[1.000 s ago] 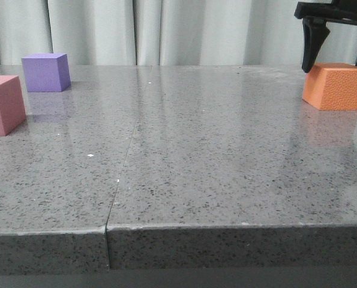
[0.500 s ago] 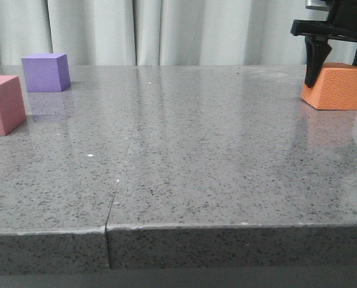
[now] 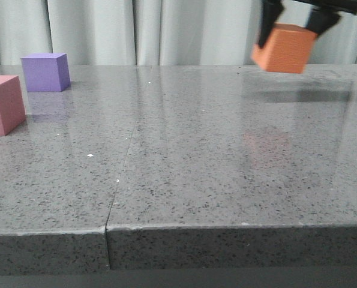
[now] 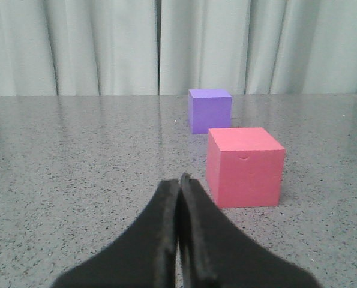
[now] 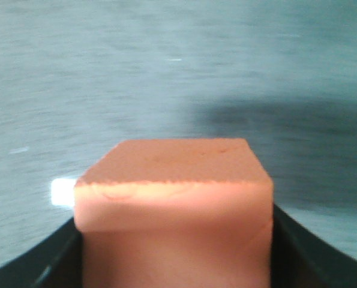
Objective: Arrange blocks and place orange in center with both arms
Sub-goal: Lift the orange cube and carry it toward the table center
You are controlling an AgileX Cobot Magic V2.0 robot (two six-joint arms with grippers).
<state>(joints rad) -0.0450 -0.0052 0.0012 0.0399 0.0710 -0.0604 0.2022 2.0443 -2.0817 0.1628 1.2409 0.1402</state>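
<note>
My right gripper (image 3: 292,27) is shut on the orange cube (image 3: 285,49) and holds it in the air above the table's far right; the cube fills the right wrist view (image 5: 173,210) between the black fingers (image 5: 286,246). The purple cube (image 3: 45,72) stands at the far left, the pink cube (image 3: 3,105) nearer at the left edge. In the left wrist view my left gripper (image 4: 181,180) is shut and empty, low over the table, just short of the pink cube (image 4: 244,167), with the purple cube (image 4: 210,110) behind it. The left gripper is outside the front view.
The grey speckled table (image 3: 184,156) has a seam (image 3: 119,174) running front to back left of the middle, and a front edge close to the camera. Pale curtains (image 3: 166,30) hang behind the table's far edge.
My right gripper closed on the orange cube, lifted it off the table at the far right and carried it up and to the left. The pink and purple cubes have not moved.
</note>
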